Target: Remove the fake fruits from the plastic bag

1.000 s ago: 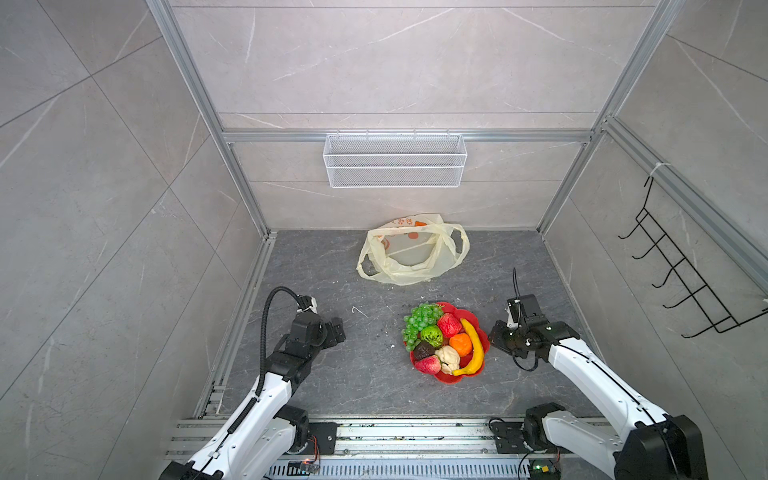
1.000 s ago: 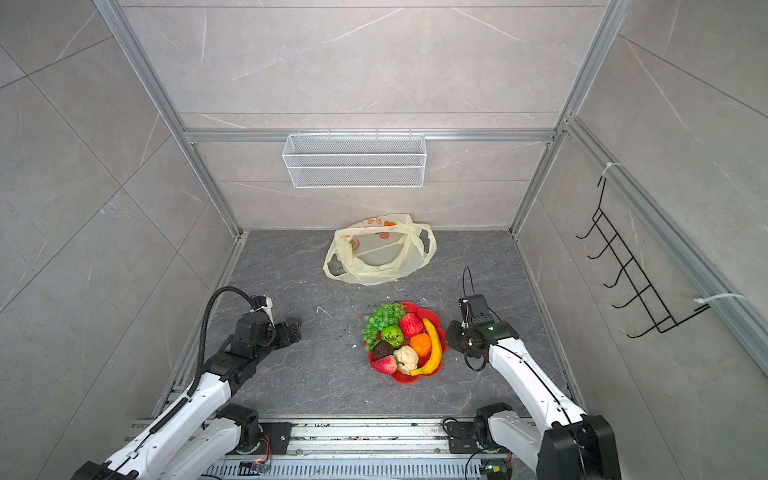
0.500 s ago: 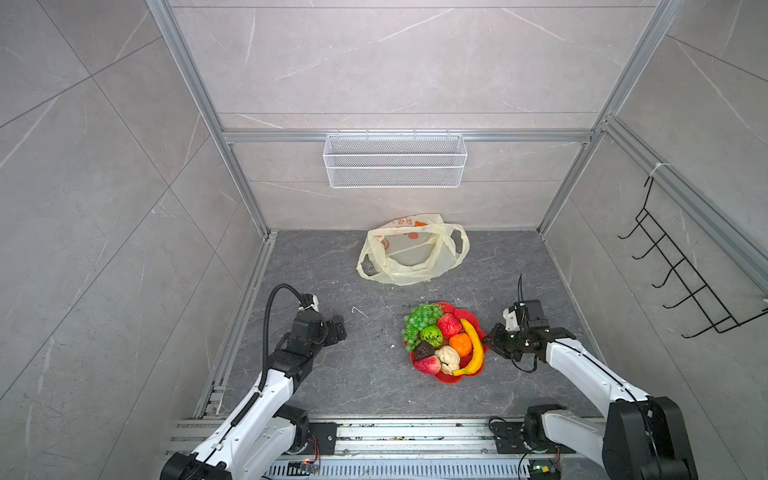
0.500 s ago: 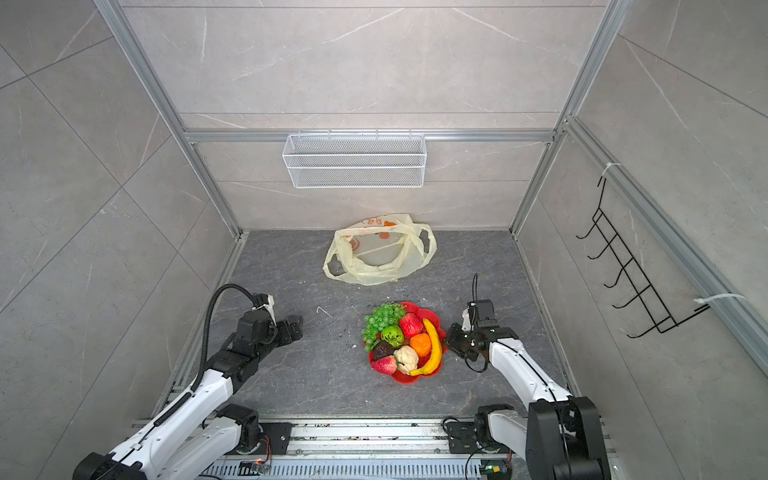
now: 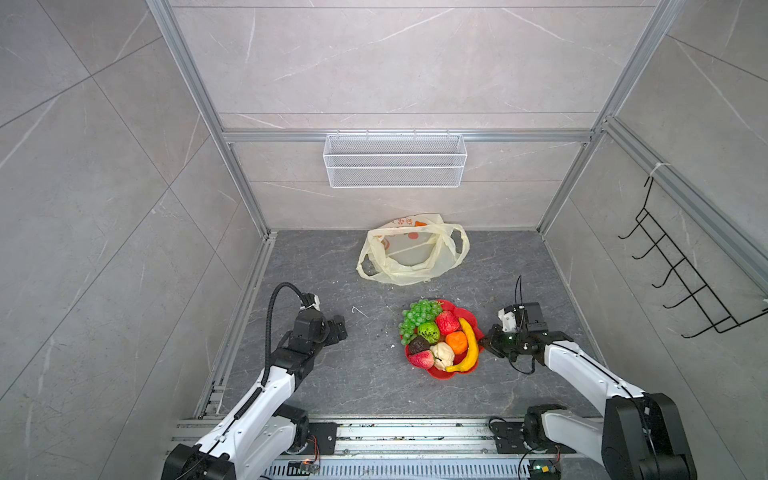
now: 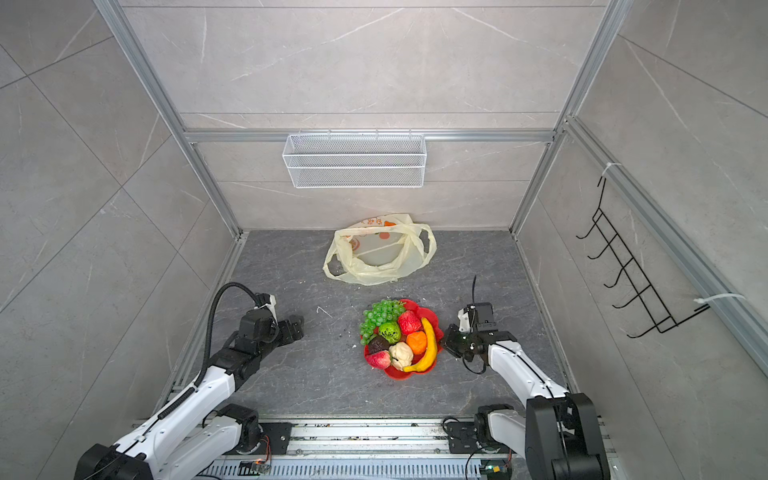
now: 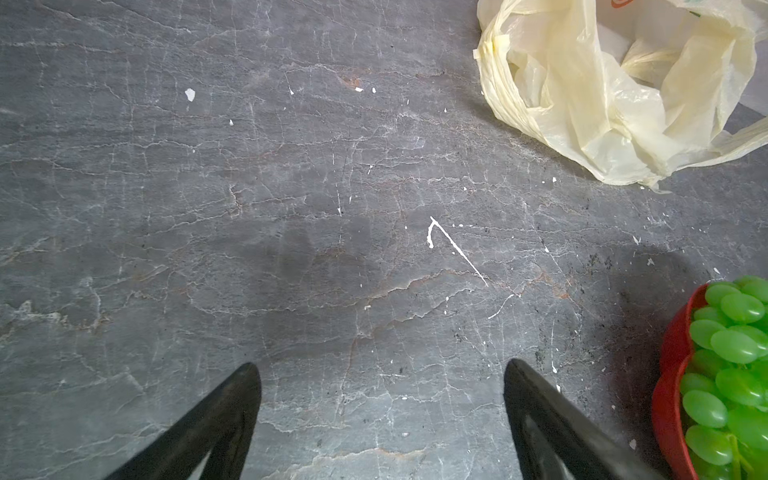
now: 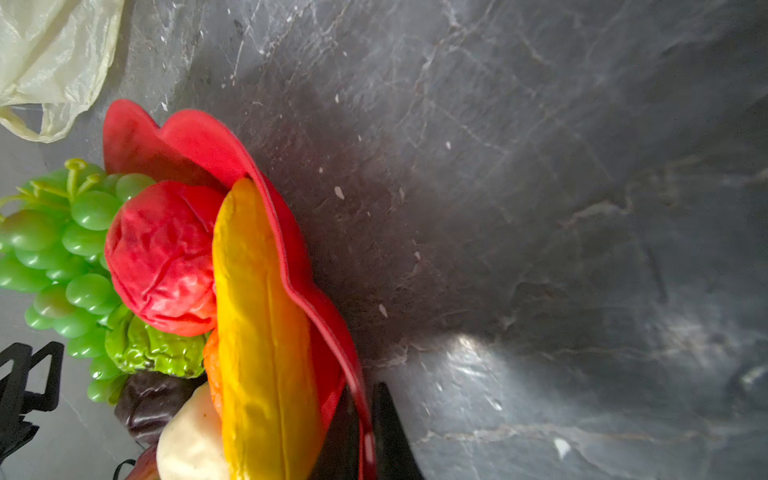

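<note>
Right pincer (image 8: pixel 365 401) clamps plate (image 8: pixel 195 129) — wrist view only.

My left arm (image 5: pixel 270 386) and right arm (image 5: pixel 582 365) match: white shells on the long links, black joints between. A ribbed black hose (image 5: pixel 269 328) arches off the left; a thin black wire (image 5: pixel 518 291) stands off the right. The left gripper (image 7: pixel 382 370) has black, tapered fingers (image 7: pixel 216 424).

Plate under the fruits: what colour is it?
The plate is red, clearest in the right wrist view.
</note>
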You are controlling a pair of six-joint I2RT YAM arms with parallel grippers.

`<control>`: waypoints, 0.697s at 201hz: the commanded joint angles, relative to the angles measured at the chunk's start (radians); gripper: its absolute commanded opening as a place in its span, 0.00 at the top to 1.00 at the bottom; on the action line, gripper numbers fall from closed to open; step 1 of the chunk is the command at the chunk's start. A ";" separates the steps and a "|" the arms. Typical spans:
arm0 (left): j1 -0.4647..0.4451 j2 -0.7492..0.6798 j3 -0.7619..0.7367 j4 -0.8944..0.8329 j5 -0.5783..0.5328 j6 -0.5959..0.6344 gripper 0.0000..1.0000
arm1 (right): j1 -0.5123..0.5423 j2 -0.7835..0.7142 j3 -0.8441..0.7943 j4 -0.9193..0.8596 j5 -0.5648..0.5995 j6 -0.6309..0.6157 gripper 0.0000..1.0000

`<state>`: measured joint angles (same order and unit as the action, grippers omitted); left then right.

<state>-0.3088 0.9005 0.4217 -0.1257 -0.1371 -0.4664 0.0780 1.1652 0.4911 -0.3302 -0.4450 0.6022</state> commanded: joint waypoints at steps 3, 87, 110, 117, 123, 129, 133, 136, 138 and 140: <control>0.000 0.005 0.015 0.034 -0.001 0.024 0.07 | 0.005 0.010 -0.028 0.058 -0.007 0.049 0.90; 0.000 0.002 0.015 0.030 -0.007 0.022 0.07 | 0.159 0.105 0.034 0.176 0.068 0.142 0.90; 0.000 0.002 0.016 0.030 -0.008 0.022 0.07 | 0.212 0.156 0.061 0.218 0.100 0.172 0.91; 0.000 0.002 0.015 0.031 -0.008 0.021 0.07 | 0.226 0.168 0.068 0.234 0.105 0.185 0.91; 0.000 0.003 0.015 0.031 -0.009 0.022 0.07 | 0.237 0.183 0.073 0.250 0.110 0.194 0.91; 0.000 0.003 0.015 0.029 -0.009 0.022 0.07 | 0.247 0.196 0.079 0.261 0.116 0.202 0.91; 0.000 0.003 0.015 0.030 -0.009 0.023 0.07 | 0.256 0.205 0.083 0.270 0.121 0.208 0.91; 0.000 0.003 0.015 0.031 -0.009 0.022 0.07 | 0.262 0.211 0.086 0.275 0.125 0.212 0.91; 0.000 0.004 0.015 0.032 -0.009 0.021 0.07 | 0.265 0.216 0.089 0.278 0.126 0.214 0.91; 0.000 0.003 0.015 0.031 -0.009 0.022 0.07 | 0.270 0.220 0.091 0.283 0.128 0.216 0.91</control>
<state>-0.3088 0.9073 0.4217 -0.1261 -0.1375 -0.4664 0.3088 1.3346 0.5522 -0.1043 -0.3695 0.7670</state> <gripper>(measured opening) 0.930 0.094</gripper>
